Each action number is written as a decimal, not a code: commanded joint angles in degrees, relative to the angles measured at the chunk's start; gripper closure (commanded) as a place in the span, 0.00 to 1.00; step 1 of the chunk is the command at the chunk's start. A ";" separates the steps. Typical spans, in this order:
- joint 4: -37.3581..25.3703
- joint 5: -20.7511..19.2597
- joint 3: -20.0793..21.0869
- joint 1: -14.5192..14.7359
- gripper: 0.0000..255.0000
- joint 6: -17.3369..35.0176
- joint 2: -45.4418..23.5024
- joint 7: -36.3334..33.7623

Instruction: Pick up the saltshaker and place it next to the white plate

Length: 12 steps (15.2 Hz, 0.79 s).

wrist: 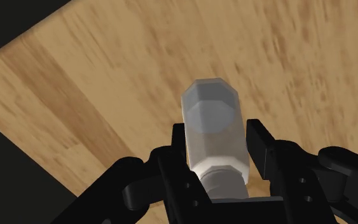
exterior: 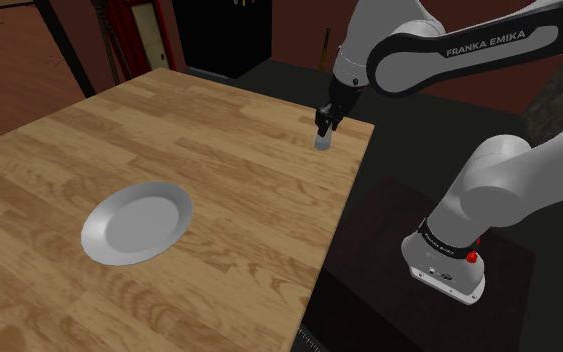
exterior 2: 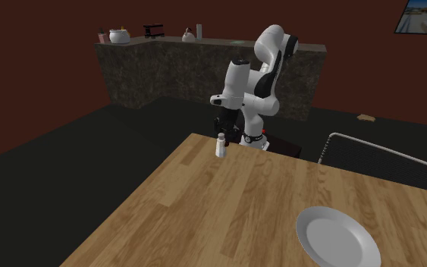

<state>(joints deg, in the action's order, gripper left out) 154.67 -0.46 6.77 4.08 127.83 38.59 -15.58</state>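
Shoulder view: pale grey saltshaker point(exterior: 322, 142), upright near the wooden table point(exterior: 219, 150) corner by the arm, well apart from the white plate point(exterior: 136, 222). Second exterior view: gripper point(exterior 2: 222, 130) directly above it. Wrist view: both fingers point(wrist: 259, 143) closed against its sides.

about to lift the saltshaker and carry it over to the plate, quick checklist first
1. Saltshaker between the fingers: ok, both sit against its sides.
2. Saltshaker upright: ok, it stands straight under the gripper.
3. Base lifted off the table: cannot tell.
4. Landing spot beside the white plate: ok, bare wood all round it.
5. Route to the plate: ok, nothing stands on the wood between.
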 commanded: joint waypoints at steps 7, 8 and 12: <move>0.02 -0.03 -0.04 -0.03 1.00 -0.03 -0.03 0.03; 0.05 -0.02 -0.01 -0.02 1.00 -0.01 -0.03 -0.01; -2.45 0.00 -0.23 0.01 1.00 -3.50 0.97 0.25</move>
<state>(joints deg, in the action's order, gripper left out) 152.85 -0.46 6.60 4.11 125.14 39.39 -15.41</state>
